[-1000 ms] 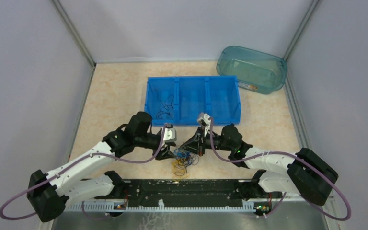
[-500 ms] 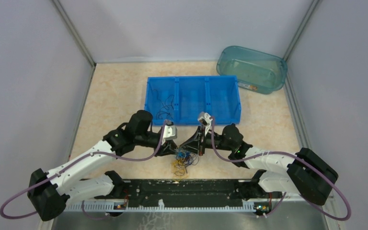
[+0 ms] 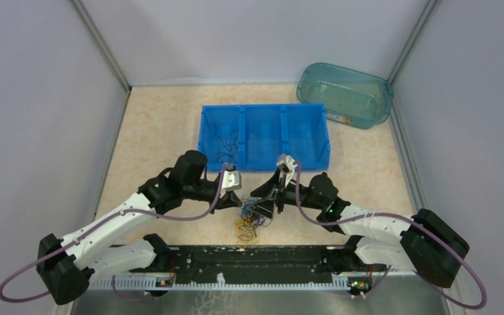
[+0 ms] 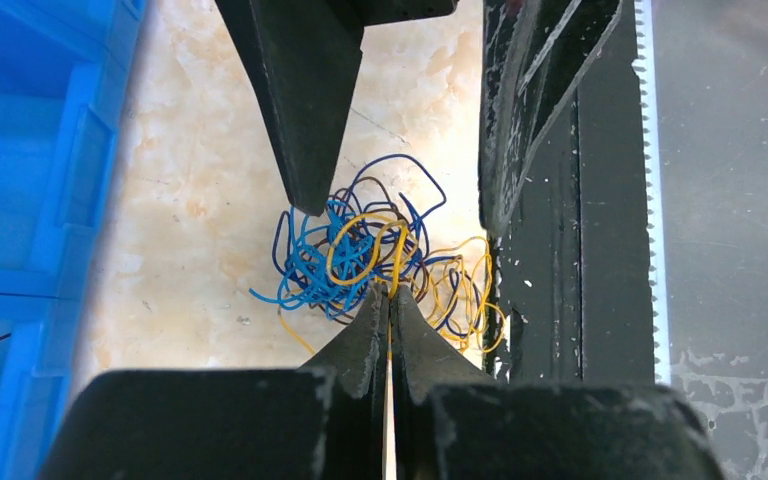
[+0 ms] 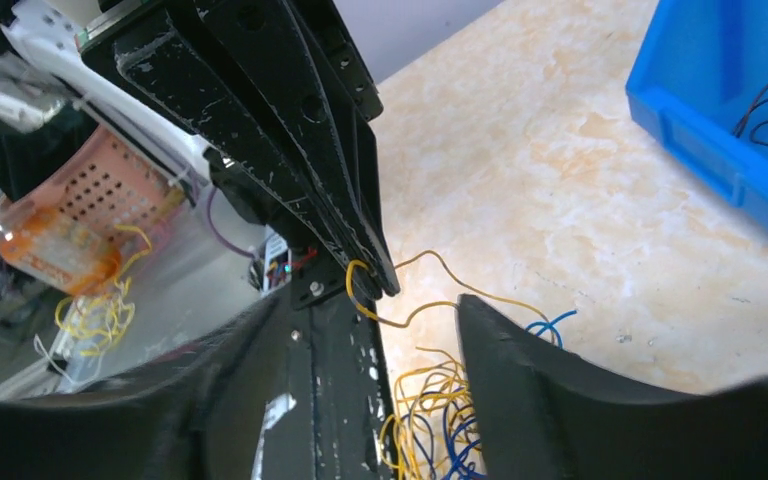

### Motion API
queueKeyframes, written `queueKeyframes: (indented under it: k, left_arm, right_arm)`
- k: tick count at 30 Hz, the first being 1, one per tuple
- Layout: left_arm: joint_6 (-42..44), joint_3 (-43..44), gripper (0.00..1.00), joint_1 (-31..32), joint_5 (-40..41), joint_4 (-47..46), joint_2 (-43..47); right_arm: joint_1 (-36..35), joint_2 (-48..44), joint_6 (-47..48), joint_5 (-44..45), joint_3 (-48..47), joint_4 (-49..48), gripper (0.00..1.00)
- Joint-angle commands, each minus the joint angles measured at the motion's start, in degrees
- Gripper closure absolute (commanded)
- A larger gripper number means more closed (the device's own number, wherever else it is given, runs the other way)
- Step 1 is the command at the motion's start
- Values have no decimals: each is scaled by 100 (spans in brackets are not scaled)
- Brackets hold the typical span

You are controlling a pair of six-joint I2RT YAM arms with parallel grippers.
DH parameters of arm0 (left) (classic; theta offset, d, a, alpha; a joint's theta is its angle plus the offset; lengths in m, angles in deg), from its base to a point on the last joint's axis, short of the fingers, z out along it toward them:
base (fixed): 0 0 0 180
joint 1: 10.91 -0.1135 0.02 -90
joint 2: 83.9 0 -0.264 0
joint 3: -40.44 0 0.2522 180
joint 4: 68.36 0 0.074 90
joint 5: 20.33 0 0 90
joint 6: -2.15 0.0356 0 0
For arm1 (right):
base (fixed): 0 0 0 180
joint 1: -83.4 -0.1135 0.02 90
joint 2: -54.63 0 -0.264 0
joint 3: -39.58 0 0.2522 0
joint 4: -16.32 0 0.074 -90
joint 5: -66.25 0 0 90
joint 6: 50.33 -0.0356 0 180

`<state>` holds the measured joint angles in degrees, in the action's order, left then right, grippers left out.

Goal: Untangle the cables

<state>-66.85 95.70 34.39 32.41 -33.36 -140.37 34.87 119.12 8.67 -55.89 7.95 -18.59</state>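
Note:
The cables (image 3: 251, 220) lie as a small tangle of blue, yellow and dark wires on the table, just ahead of the black base rail. My left gripper (image 4: 390, 292) is shut on a yellow cable (image 4: 397, 255) at the tangle's near side. In the right wrist view its closed tips (image 5: 380, 280) pinch a yellow loop lifted off the pile (image 5: 440, 410). My right gripper (image 5: 370, 300) is open, its fingers (image 4: 305, 120) standing on either side of the tangle with nothing gripped between them. Both grippers meet over the pile (image 3: 252, 209).
A blue three-compartment bin (image 3: 262, 106) sits behind the tangle, with a few dark wires (image 3: 226, 144) in its left compartment. A teal tub (image 3: 344, 94) stands at the back right. The black base rail (image 3: 256, 259) runs right beside the tangle.
My left gripper has closed onto the yellow cable. My right gripper, shut before, has opened and shifted slightly to the right.

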Motion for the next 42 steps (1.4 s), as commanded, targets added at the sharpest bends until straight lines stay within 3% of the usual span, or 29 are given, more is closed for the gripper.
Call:
queueKeyframes:
  k: [1,4,10,19,24,36,42]
  left_arm:
    - [466,528,99,23,60,347,219]
    - [751,987,99,22,21,582,239]
    - [900,1694,99,22,-120,987,189]
    - [642,2562,99,23,-691,1312,-91]
    - [715,3015,99,23,-565,1321,-140]
    - [636,4418,100,23,-22,912,-352]
    - [661,4907,100,23,304,397,-431]
  right_arm:
    - [-13,-605,284,498,198,-359,29]
    - [-12,-792,604,634,119,-37,23]
    - [-8,-358,1014,448,-461,185,22]
    - [-224,582,1224,721,-1091,-457,19]
    - [-371,1140,1036,663,-1241,-980,25]
    - [-443,2344,43,750,-563,-3181,38]
    - [-564,2587,201,1026,-326,-3034,41]
